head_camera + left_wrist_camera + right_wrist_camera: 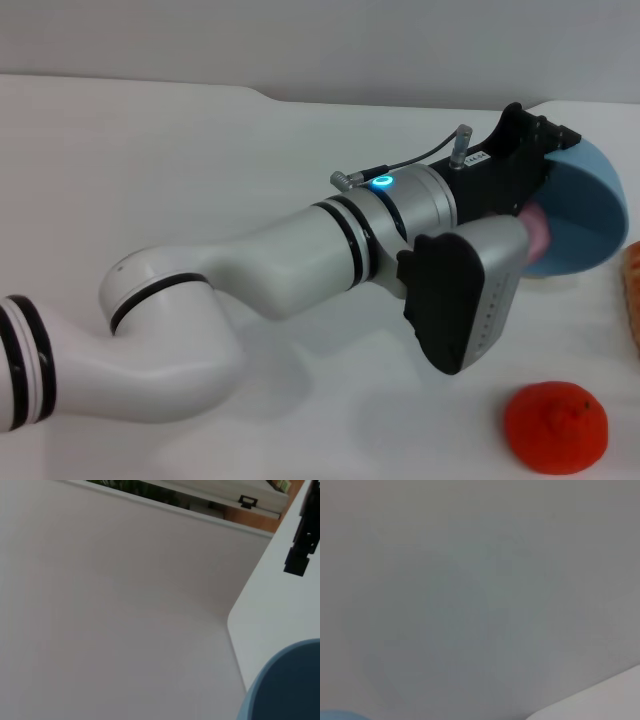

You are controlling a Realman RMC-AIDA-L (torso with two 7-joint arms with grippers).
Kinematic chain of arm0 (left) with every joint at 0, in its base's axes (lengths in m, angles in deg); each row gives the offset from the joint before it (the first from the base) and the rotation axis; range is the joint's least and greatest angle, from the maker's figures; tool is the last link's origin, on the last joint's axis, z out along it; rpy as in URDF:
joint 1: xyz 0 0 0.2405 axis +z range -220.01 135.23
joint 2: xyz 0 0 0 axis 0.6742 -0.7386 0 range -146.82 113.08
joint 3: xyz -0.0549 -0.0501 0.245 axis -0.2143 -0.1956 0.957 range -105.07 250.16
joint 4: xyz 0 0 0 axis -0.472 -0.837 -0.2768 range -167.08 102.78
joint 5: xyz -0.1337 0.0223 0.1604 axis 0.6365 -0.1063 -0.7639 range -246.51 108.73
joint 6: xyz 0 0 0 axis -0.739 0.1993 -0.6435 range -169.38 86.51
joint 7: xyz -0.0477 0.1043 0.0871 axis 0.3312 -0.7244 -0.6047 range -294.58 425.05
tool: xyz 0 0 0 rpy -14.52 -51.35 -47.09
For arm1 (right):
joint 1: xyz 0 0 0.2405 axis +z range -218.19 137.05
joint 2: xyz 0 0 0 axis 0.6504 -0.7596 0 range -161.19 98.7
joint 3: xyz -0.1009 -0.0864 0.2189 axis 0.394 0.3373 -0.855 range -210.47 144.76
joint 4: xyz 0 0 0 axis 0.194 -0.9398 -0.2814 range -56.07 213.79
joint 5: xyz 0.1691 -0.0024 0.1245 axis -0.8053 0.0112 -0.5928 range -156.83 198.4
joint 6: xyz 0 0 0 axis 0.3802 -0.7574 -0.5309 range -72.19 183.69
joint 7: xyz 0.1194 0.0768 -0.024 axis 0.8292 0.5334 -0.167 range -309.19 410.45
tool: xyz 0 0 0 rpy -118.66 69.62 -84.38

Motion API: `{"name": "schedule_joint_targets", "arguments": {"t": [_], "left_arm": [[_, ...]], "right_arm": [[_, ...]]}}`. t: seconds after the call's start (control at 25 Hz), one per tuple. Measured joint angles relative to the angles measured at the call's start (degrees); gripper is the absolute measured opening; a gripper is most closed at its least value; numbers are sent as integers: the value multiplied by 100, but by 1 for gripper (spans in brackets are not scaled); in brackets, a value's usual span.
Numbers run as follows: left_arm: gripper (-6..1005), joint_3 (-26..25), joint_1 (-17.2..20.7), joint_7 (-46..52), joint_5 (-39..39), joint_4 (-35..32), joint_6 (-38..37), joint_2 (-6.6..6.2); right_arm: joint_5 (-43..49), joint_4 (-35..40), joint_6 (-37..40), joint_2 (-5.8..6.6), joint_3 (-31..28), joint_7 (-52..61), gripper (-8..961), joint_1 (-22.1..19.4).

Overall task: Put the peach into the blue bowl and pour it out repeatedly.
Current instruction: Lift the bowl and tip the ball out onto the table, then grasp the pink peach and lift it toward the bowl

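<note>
Writing that can be read appears only on a small white label on the left gripper. Left gripper (540, 150) (upper right of the head view) grips the tipped blue bowl (590, 215); a pink peach (537, 232) peeks at its mouth. Orange fruit (555, 427) lies at lower right.

Showing on the table — one blue bowl (590, 215), one peach (538, 235), one orange-red fruit (556, 428); one arm (260, 300) reaching across.
</note>
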Motion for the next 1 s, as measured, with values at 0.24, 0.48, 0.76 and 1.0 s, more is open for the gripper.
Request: {"name": "schedule_joint_targets", "arguments": {"t": [0.24,0.48,0.76,1.0], "left_arm": [[-1,21,94,-391,0,15,126,0],[-2,86,156,-586,-2,61,207,0],[-1,-141,186,-489,902,40,287,-1],[-1,-826,-116,-430,3802,-6,-264,1]], "right_arm": [[1,0,-6,12,-4,11,417,74],[-3,0,-7,7,-65,22,419,81],[78,32,-17,29,16,323,422,96],[1660,872,-61,85,370,2408,424,412]]}}
